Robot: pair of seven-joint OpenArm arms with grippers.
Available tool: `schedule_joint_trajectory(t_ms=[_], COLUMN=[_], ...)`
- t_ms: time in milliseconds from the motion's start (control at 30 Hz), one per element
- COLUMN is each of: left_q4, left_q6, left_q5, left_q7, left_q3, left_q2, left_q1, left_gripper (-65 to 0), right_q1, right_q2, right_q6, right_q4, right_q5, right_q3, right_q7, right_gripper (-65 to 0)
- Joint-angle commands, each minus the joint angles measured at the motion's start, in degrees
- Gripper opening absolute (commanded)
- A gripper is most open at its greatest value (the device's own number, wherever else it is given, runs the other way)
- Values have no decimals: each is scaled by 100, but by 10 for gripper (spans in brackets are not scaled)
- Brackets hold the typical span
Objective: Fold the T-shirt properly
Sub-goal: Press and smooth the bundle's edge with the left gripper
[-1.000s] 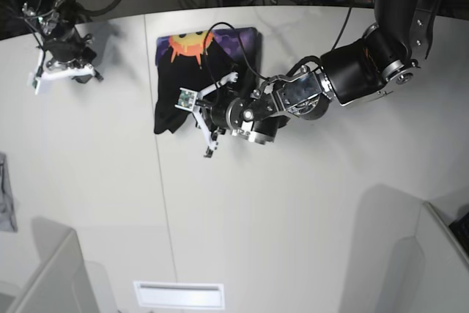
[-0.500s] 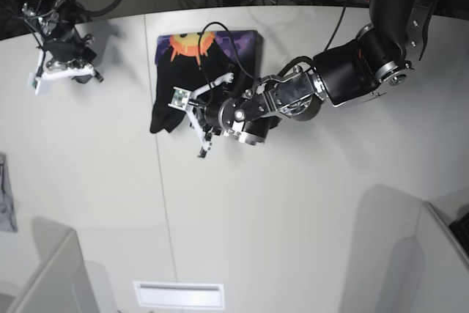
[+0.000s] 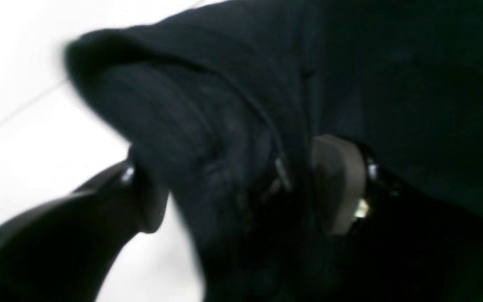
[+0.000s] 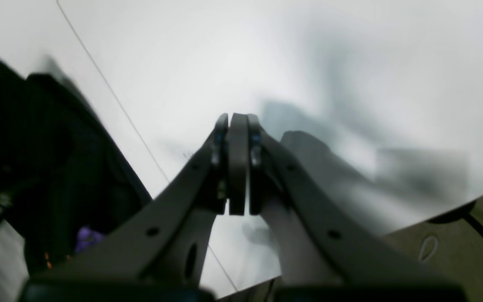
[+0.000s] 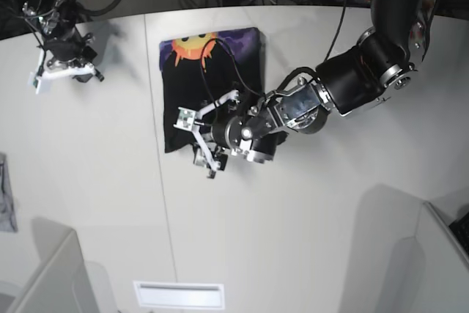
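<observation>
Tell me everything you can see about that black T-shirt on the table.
The T-shirt is soft black cloth, folded into a rough rectangle on the white table. An orange sun and purple print show at its far end. Its near edge bunches between the parted fingers of the left gripper; whether the pads touch it is unclear.

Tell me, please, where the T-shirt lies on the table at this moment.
In the base view the T-shirt lies folded on the far part of the white table, a little left of centre, with the left gripper at its near edge.
</observation>
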Motion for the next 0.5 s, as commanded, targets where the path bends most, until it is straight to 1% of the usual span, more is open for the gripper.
schedule_joint_trajectory(t_ms=[0,133,267,333,367,467], left_q4=[80,352,739,1047,1214,1855], left_q6=[49,49,49,49,49,49], left_q5=[-8,-8,-8,-26,-17,-61], left_q7=[-39,-31,-31,-13,75,734], left_q3=[-224,-865,-1235,-1560,-1744,-2667], left_q2=[96,219,227,227,227,227], left_q1=[-191,-147,-24,99,205,583], left_gripper=[-128,-128,-128,-130,-132,-135], right_q1=[20,20,20,29,29,29], right_q2=[59,59,59,67,67,94], right_q6=[39,39,39,39,39,39], right_q4=[87,87,87,87,87,105], right_q5=[52,52,52,52,52,52], right_q3=[12,12,12,12,12,12], right_q7=[53,53,53,53,53,53], right_gripper=[-650,-650,-650,-650,-650,-650])
